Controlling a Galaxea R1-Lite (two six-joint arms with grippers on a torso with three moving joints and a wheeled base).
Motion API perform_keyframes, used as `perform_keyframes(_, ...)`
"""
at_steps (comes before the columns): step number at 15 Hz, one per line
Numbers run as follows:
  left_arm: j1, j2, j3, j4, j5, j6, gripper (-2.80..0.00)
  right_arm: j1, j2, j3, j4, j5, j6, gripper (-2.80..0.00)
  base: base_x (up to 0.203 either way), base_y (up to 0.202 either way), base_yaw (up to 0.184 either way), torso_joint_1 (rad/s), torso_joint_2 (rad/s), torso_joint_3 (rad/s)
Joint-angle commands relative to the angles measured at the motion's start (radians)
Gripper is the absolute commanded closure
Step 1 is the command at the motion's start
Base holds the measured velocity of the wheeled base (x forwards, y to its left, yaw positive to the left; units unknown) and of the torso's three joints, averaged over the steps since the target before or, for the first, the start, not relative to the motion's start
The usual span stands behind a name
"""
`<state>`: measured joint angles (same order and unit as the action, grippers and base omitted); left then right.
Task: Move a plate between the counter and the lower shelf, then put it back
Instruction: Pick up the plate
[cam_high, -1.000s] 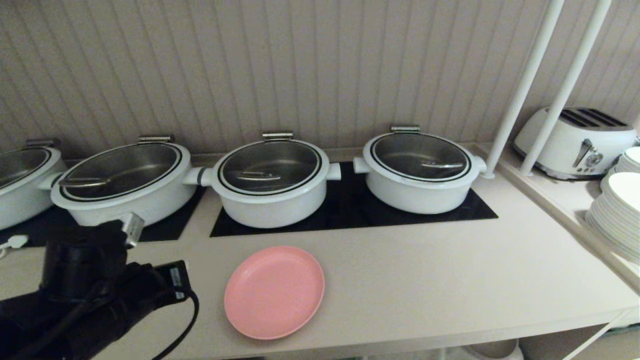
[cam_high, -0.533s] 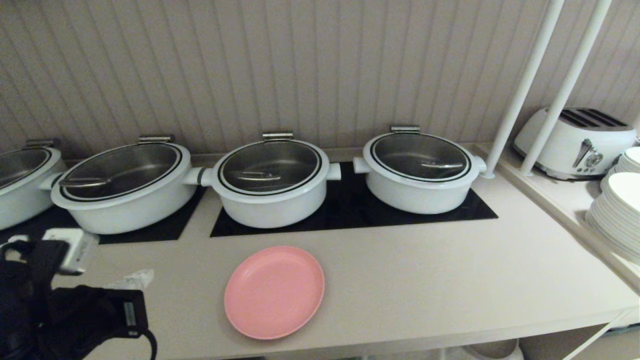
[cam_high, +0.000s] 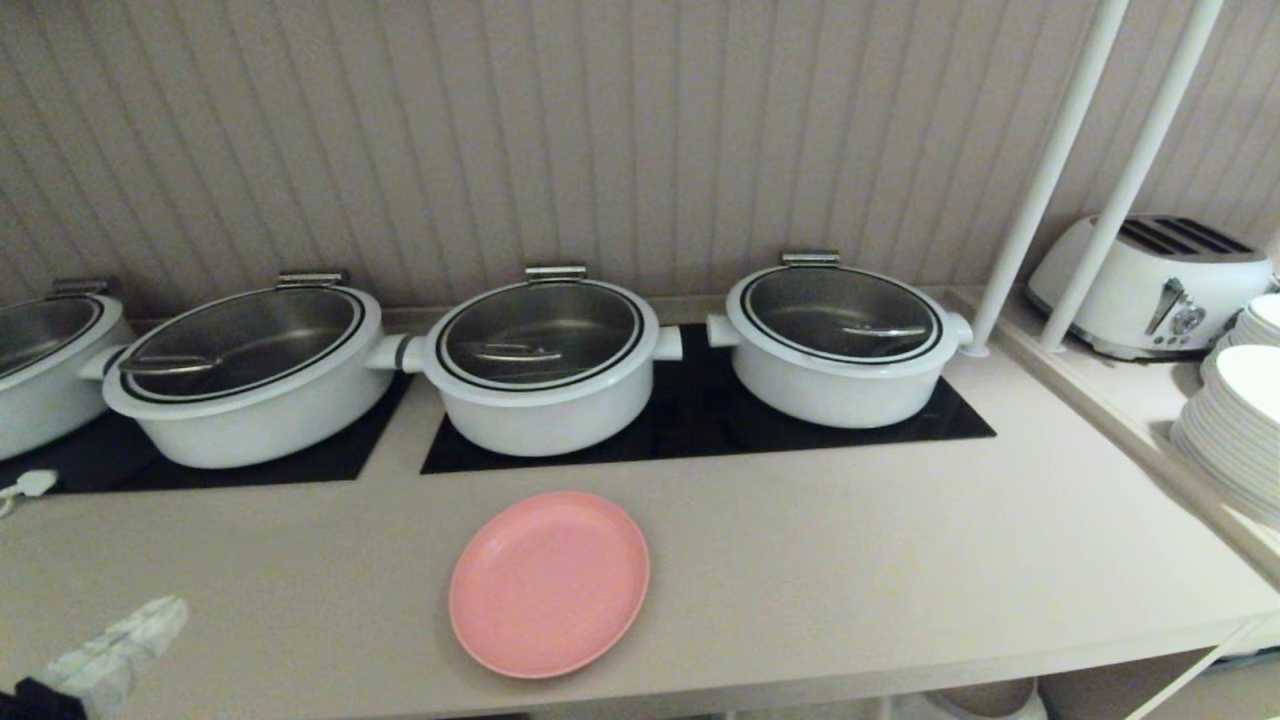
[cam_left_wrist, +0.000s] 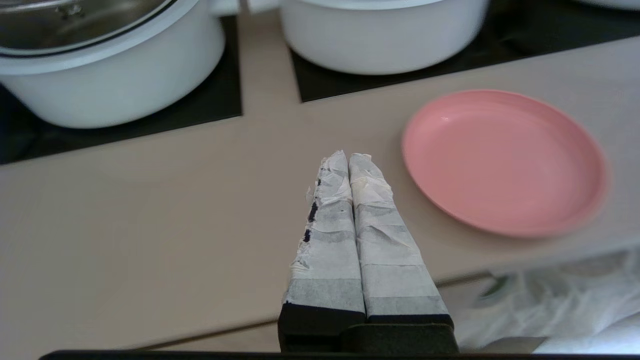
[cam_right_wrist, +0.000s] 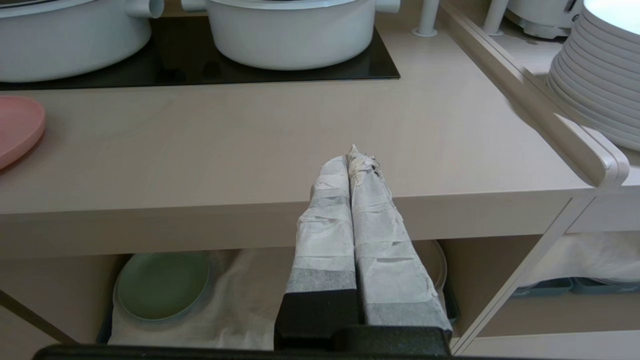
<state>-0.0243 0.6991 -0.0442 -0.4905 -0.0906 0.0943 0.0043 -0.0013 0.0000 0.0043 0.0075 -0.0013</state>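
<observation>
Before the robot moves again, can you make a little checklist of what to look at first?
1. Pink plate lying flat on the counter: ok.
2. Plate clear of the pots: ok.
3. Left gripper shut, holding nothing, beside the plate and not touching it: ok.
4. Right gripper shut and empty, in front of the counter edge: ok.
5. Lower shelf has bare cloth beside the green plate: ok.
6. Whether the plate has already been to the shelf: cannot tell.

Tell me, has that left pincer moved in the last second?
Yes. The left pincer has pulled back from in front of the big white pot toward the counter's front edge, away from the pink plate.
</observation>
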Motion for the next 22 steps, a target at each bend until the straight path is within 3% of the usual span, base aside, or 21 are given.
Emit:
perform_keyframes(1, 0.088, -0.259, 0.029, 0.095, -0.077, 0.008, 0.00, 0.002, 0.001, 0.000, 0.000, 0.000, 0.000, 0.00, 0.000, 0.000, 0.000, 0.000, 0.00, 0.000)
perform_keyframes(4, 0.126, -0.424, 0.041, 0.236, -0.084, 0.004, 0.00, 0.000, 0.001, 0.000, 0.000, 0.000, 0.000, 0.00, 0.000, 0.000, 0.000, 0.000, 0.00, 0.000)
perform_keyframes(5, 0.131, -0.424, 0.043, 0.259, -0.025, 0.002, 0.00, 0.000, 0.001, 0.000, 0.000, 0.000, 0.000, 0.00, 0.000, 0.000, 0.000, 0.000, 0.00, 0.000)
perform_keyframes(7, 0.133, -0.423, 0.044, 0.253, 0.033, 0.002, 0.00, 0.001, 0.001, 0.000, 0.000, 0.000, 0.000, 0.00, 0.000, 0.000, 0.000, 0.000, 0.00, 0.000)
perform_keyframes(10, 0.117, -0.422, 0.044, 0.247, 0.036, 0.003, 0.00, 0.000, 0.001, 0.000, 0.000, 0.000, 0.000, 0.00, 0.000, 0.000, 0.000, 0.000, 0.00, 0.000)
perform_keyframes(11, 0.091, -0.419, 0.044, 0.243, 0.049, 0.002, 0.00, 0.001, 0.001, 0.000, 0.000, 0.000, 0.000, 0.00, 0.000, 0.000, 0.000, 0.000, 0.00, 0.000)
perform_keyframes(13, -0.034, -0.406, 0.044, 0.224, 0.163, -0.001, 0.00, 0.000, 0.001, 0.000, 0.000, 0.000, 0.000, 0.00, 0.000, 0.000, 0.000, 0.000, 0.00, 0.000)
perform_keyframes(14, -0.067, -0.410, 0.044, 0.246, 0.229, -0.010, 0.00, 0.001, 0.001, 0.000, 0.000, 0.000, 0.000, 0.00, 0.000, 0.000, 0.000, 0.000, 0.00, 0.000)
perform_keyframes(15, -0.068, -0.412, 0.043, 0.258, 0.248, -0.046, 0.00, 0.000, 0.001, 0.000, 0.000, 0.000, 0.000, 0.00, 0.000, 0.000, 0.000, 0.000, 0.00, 0.000)
perform_keyframes(17, -0.059, -0.413, 0.043, 0.251, 0.255, -0.051, 0.00, 0.000, 0.001, 0.000, 0.000, 0.000, 0.000, 0.00, 0.000, 0.000, 0.000, 0.000, 0.00, 0.000)
perform_keyframes(19, 0.018, -0.450, 0.043, 0.269, 0.239, -0.039, 0.00, 0.000, 0.001, 0.000, 0.000, 0.000, 0.000, 0.00, 0.000, 0.000, 0.000, 0.000, 0.00, 0.000)
perform_keyframes(20, 0.051, -0.482, 0.042, 0.297, 0.209, -0.041, 0.00, 0.000, 0.001, 0.000, 0.000, 0.000, 0.000, 0.00, 0.000, 0.000, 0.000, 0.000, 0.00, 0.000)
perform_keyframes(22, 0.047, -0.519, 0.041, 0.317, 0.165, -0.044, 0.00, 0.000, 0.001, 0.000, 0.000, 0.000, 0.000, 0.00, 0.000, 0.000, 0.000, 0.000, 0.00, 0.000)
